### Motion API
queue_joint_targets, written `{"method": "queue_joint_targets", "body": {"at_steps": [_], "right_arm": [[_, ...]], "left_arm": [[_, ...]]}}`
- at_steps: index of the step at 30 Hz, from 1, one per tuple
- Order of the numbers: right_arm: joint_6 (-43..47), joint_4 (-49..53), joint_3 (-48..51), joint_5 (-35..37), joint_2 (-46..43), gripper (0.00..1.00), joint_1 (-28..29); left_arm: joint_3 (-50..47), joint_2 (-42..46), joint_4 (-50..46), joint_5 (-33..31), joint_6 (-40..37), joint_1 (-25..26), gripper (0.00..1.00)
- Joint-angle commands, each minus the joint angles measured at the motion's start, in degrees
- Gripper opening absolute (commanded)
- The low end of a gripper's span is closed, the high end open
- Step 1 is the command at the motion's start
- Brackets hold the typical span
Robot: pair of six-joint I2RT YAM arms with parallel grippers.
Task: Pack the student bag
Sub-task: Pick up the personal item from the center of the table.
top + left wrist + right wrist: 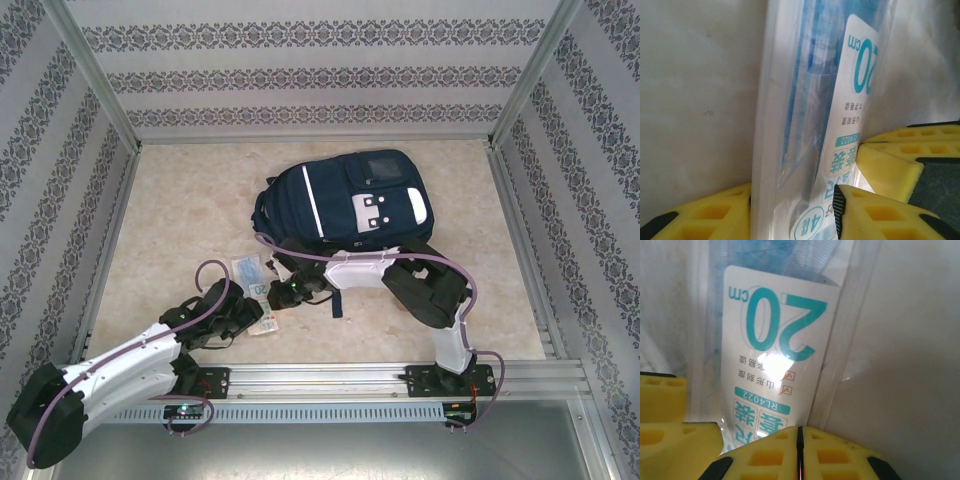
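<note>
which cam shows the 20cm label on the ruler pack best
Right wrist: the label faces the lens, large and nearly whole. Left wrist shows it slanted and partly hidden. Top external shows the ruler pack small, its label tiny.

Bright, even light; student bag sharp, packet glare-spotted.

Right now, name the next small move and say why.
Probably lift the ruler packet slightly off the table: the left end effector is closing on it, the right end effector sits shut at its edge, and the student bag lies just beyond.
</note>
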State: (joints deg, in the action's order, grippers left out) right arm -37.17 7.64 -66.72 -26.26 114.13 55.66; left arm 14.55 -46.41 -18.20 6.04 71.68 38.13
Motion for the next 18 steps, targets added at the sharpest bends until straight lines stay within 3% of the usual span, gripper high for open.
{"method": "queue_joint_targets", "body": {"at_steps": [1, 6, 13, 18], "right_arm": [[-0.2, 0.4, -0.6, -0.8, 1.6, 0.09, 1.1], [-0.1, 1.0, -0.3, 0.0, 0.1, 0.1, 0.6], [3.7, 8.0, -2.6, 4.1, -8.2, 0.17, -2.5], [9.9, 18.5, -10.8, 13.2, -12.6, 0.32, -4.9]], "left_arm": [[-0.4, 1.9, 4.3, 1.9, -0.1, -0.3, 0.38], [1.7, 5.5, -0.8, -0.8, -0.6, -0.4, 0.09], [6.9, 7.5, -9.8, -5.6, -1.6, -0.4, 0.0], [12.3, 7.3, -13.7, -9.1, -3.6, -0.5, 0.0]]}}
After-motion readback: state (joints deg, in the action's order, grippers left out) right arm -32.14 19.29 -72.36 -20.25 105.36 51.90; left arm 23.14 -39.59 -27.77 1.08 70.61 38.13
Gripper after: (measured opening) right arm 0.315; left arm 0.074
